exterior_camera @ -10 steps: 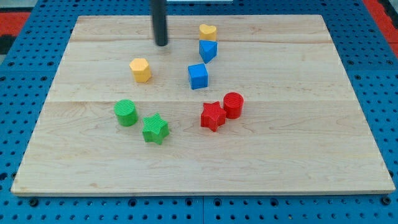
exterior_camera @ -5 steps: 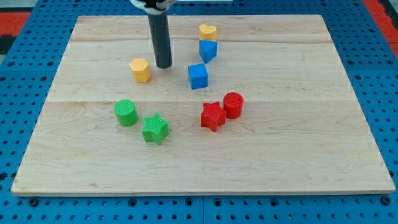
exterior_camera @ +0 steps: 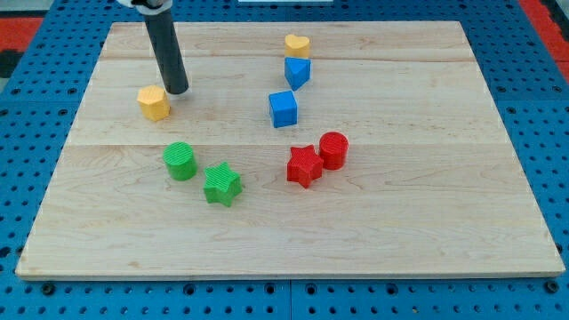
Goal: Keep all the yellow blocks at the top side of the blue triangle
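Your rod ends in my tip (exterior_camera: pixel 177 91), no jaws to open or close, touching the yellow hexagon block's (exterior_camera: pixel 154 103) upper right. Circle to its left and steer it right, above the blue triangle (exterior_camera: pixel 297 72), beside the yellow heart block (exterior_camera: pixel 297 45).

My tip (exterior_camera: pixel 177 90) moved toward view's left, pushing yellow hexagon block (exterior_camera: pixel 154 103) leftward.
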`<state>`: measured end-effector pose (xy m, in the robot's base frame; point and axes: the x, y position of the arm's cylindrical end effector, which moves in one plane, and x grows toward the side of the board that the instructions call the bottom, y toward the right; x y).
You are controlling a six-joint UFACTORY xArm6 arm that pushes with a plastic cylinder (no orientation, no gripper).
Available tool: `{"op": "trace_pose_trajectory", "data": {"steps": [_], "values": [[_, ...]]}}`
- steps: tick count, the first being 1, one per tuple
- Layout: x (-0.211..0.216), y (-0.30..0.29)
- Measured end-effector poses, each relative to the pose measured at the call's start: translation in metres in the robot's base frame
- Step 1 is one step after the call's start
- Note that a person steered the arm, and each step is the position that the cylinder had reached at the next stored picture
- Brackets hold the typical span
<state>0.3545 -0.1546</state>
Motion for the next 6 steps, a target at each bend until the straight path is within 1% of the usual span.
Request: {"op": "trace_pose_trajectory", "data": {"steps": [1, 2, 3, 4, 5, 6], "values": [[0.059, -0.027], [0.073, -0.018], [0.123, -0.033], [0.085, -0.096], [0.060, -0.072], [0.063, -0.062]]}}
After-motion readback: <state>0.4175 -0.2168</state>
